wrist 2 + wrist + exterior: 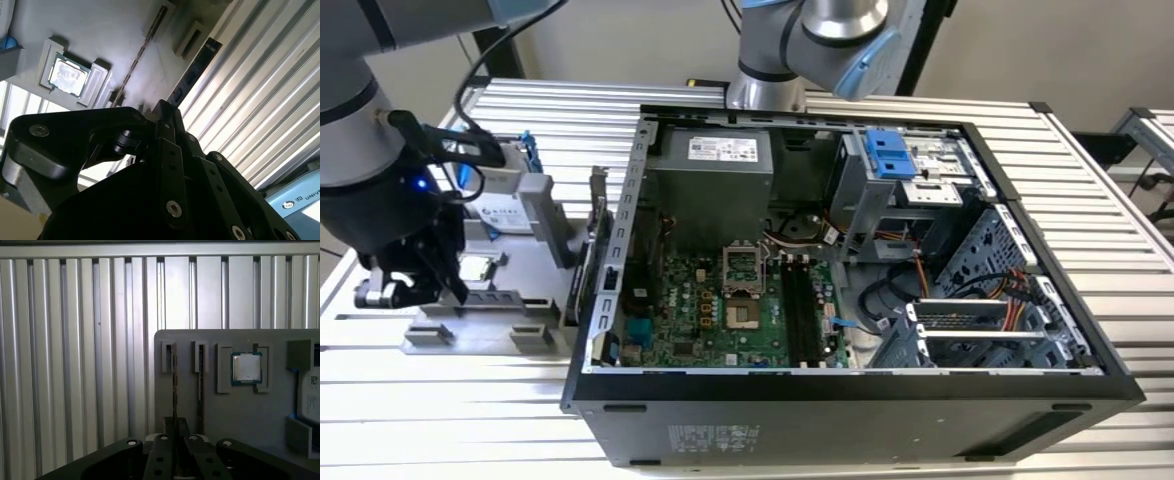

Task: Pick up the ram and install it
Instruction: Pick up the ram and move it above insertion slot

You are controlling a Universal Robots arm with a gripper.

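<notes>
Ram [174, 380]: 2 thin sticks, edge-on at grey holders [240, 415].
Gripper [175, 426] aligned with one, jaws closed; ribbed aluminium table [75, 365].

I see the case [854, 400] lying open on the table [1107, 180], with the tray [480, 328] just beside it on the exterior view's left. On the tray, the chip [246, 368] lies between the ram [174, 372] and the drive [311, 390]. The gripper [447, 290] hangs over the tray.
</notes>
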